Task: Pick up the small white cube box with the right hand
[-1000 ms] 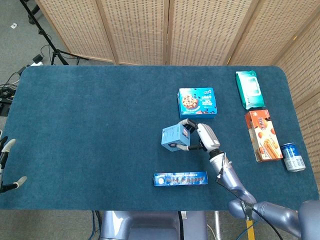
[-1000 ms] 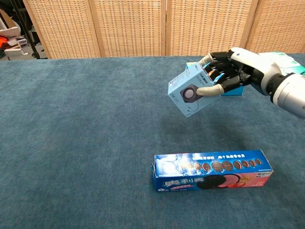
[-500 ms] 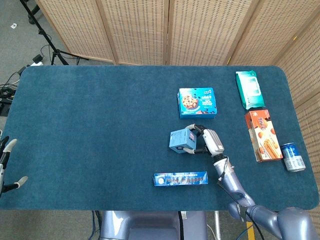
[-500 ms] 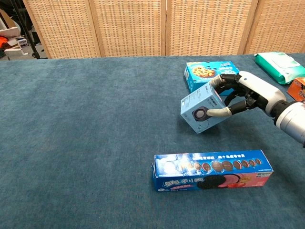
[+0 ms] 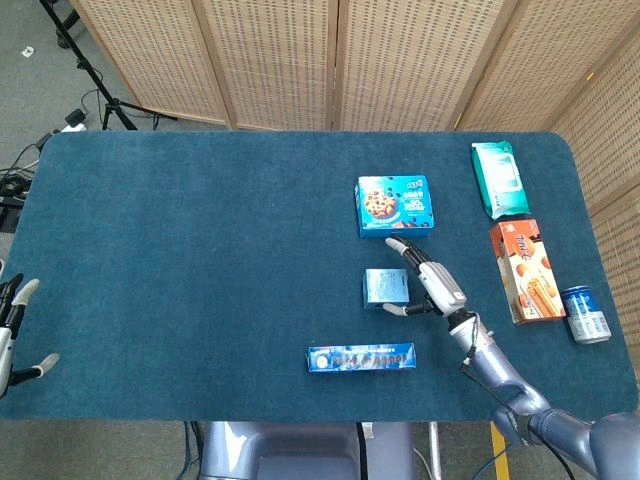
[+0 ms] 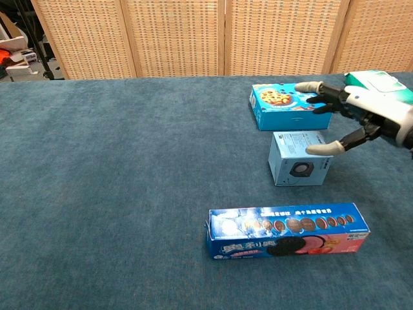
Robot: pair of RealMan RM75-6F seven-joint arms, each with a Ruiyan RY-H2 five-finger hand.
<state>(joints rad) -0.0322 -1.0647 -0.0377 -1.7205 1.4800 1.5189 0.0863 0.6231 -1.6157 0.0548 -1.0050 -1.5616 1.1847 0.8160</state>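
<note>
The small white cube box [image 6: 300, 166] sits on the blue table [image 5: 200, 260] between the cookie box [image 6: 288, 106] and the long biscuit box [image 6: 287, 230]. The right hand [image 6: 358, 116] hovers just beside it, fingers spread and holding nothing. The left hand [image 5: 12, 335] shows only at the table's edge, apparently with fingers apart.

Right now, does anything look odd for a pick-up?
Yes: the cube box sits flat on the table, while the right hand is open beside it, gripping nothing.
</note>
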